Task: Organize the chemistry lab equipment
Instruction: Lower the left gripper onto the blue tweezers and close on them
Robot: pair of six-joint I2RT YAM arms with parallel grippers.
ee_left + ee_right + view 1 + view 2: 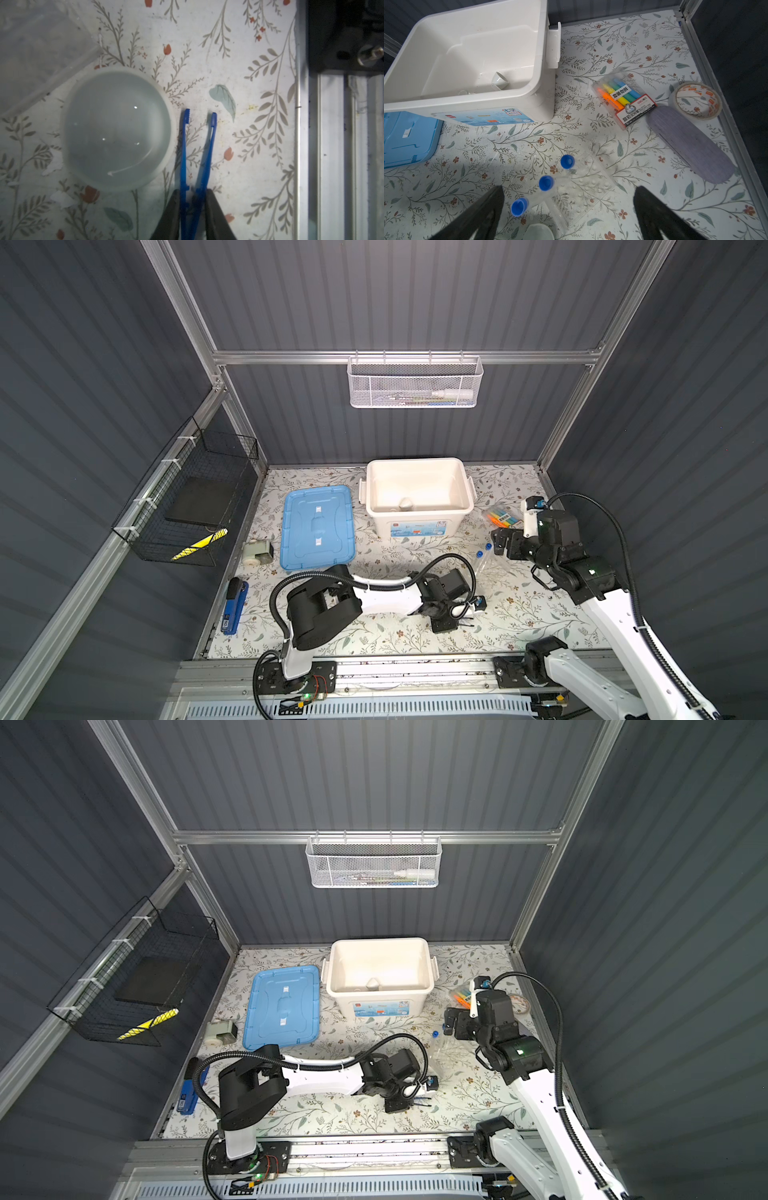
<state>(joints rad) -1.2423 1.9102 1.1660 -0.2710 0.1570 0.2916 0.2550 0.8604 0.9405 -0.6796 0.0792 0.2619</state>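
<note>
Your left claw point(192, 192) clamps tweezers point(182, 155); your right claw point(569, 188) gapes, empty. Pestle point(499, 81) in bin point(542, 62); tubes point(546, 182), rack point(591, 182), dish point(116, 128) left on desk point(591, 52). You're early.

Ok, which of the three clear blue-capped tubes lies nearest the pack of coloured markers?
The end blue-capped tube of the row, farthest from the white dish.
</note>
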